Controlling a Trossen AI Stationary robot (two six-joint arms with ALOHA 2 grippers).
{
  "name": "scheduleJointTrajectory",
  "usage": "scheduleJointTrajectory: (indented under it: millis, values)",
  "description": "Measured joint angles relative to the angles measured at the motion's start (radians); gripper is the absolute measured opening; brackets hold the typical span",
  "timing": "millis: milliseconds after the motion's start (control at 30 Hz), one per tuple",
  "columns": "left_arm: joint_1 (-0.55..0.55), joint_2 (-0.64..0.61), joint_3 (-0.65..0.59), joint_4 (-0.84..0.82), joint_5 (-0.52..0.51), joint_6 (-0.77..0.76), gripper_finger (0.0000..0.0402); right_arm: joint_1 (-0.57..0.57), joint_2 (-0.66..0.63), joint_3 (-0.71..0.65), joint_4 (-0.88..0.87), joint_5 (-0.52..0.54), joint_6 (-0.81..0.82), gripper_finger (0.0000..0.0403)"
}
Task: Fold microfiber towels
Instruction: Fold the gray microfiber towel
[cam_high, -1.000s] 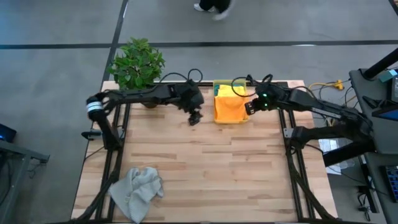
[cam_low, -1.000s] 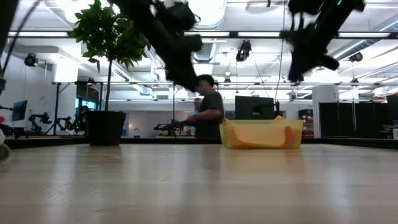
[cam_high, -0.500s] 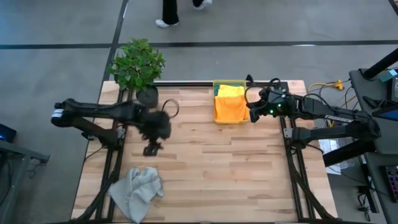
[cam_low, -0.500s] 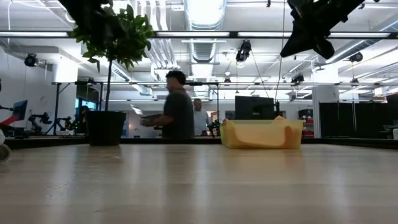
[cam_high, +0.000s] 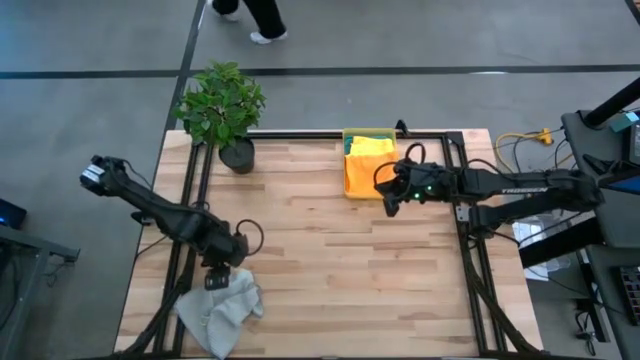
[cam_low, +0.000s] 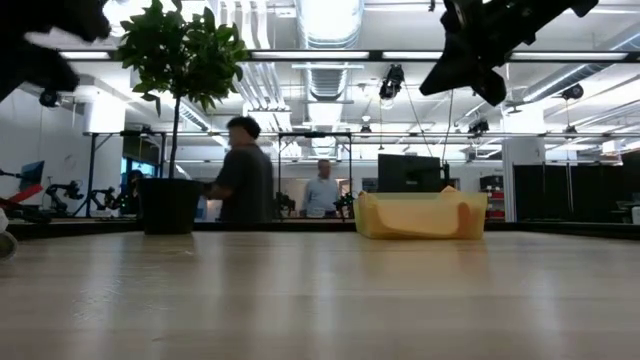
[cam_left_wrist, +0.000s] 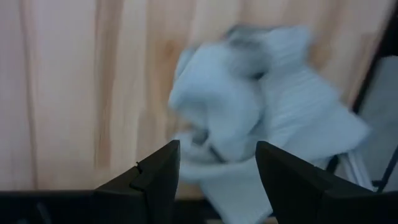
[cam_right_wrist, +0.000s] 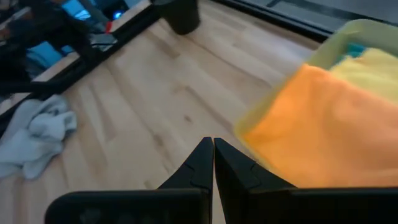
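Table of pale wooden planks (cam_high: 330, 280) is nearly bare. The yellow plastic bin (cam_high: 352, 137) holds folded orange, yellow and teal microfiber towels (cam_high: 368, 172) (done, I judge). The crumpled light grey microfiber towel (cam_high: 222, 308) remains; the left gripper (cam_high: 214, 283) hovers over it, fingers apart. The right gripper (cam_high: 390, 205), closed and empty, is beside the bin.

Both arms: dark, near-black jointed links. Left arm (cam_high: 160, 212) carries a pale band at its outer end and a loop of black cable near the wrist. Right arm (cam_high: 500, 185) shows a small green light by the wrist and white lettering along the forearm (too small to read), with looped black cable. Fingers (cam_left_wrist: 155, 177) matte black, angular, wedge-shaped.
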Motion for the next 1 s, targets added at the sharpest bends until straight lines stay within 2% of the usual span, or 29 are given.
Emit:
scheduleJointTrajectory:
  millis: [100, 200, 300, 500, 900, 1000]
  values:
    - [-0.006, -0.001, -0.058, -0.044, 0.016, -0.148, 0.0198, 0.031, 0.029, 0.000, 0.022, -0.001, 0.000, 0.0008]
    - [0.007, -0.017, -0.134, -0.028, 0.122, -0.256, 0.0198, 0.059, 0.050, 0.000, 0.030, -0.001, 0.000, 0.0008]
    - [0.016, -0.028, -0.211, 0.003, 0.202, -0.270, 0.0198, 0.076, 0.063, 0.000, 0.034, -0.002, 0.000, 0.0008]
    - [0.022, -0.051, -0.309, 0.040, 0.207, -0.264, 0.0198, 0.083, 0.065, 0.001, 0.038, -0.002, 0.002, 0.0008]
    - [0.023, -0.057, -0.491, 0.358, 0.301, -0.265, 0.0198, 0.084, 0.043, 0.003, 0.041, -0.010, 0.024, 0.0008]
    - [0.023, -0.054, -0.508, 0.391, 0.315, -0.265, 0.0185, 0.084, 0.041, 0.003, 0.041, -0.010, 0.035, 0.0008]
